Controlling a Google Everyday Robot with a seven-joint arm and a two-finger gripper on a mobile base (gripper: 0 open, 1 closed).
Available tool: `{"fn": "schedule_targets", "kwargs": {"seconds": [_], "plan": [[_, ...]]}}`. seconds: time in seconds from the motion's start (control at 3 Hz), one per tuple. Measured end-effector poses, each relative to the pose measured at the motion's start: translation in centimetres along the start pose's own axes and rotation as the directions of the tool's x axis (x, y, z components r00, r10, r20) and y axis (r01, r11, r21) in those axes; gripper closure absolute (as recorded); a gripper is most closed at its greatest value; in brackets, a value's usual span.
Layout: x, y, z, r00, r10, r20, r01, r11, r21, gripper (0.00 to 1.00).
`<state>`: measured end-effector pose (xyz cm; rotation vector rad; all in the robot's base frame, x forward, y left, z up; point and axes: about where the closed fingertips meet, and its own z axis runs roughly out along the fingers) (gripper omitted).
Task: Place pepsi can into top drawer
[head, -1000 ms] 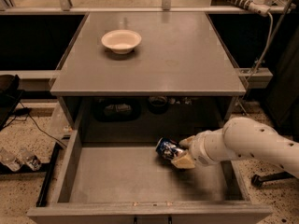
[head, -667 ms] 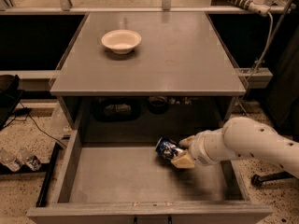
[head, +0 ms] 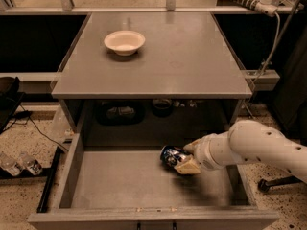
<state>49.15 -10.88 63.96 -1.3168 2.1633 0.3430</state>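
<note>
Top drawer (head: 71, 172): grey, pulled fully out below the worktop (head: 192, 61), floor plain.

Pepsi can (head: 171, 155): dark blue, lying tilted on its side in the drawer's right half, toward the back; whether it rests on the drawer floor or sits just above it cannot be told.

Gripper (head: 186, 158): inside the drawer at the can's right end, on a white arm (head: 259, 150) entering from the right. Jaws open at the can, one tan finger above it and one below.

Bowl (head: 124, 41): cream-white, upright, on the worktop's rear left, well apart from the can.
</note>
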Motion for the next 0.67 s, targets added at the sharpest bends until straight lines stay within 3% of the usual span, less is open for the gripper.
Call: {"fn": "schedule_targets", "kwargs": {"seconds": [0.33,0.67], "plan": [[0.0,0.0,0.0,1.0,0.0,0.0,0.0,1.0,0.0,0.0],[0.0,0.0,0.0,1.0,0.0,0.0,0.0,1.0,0.0,0.0]]}}
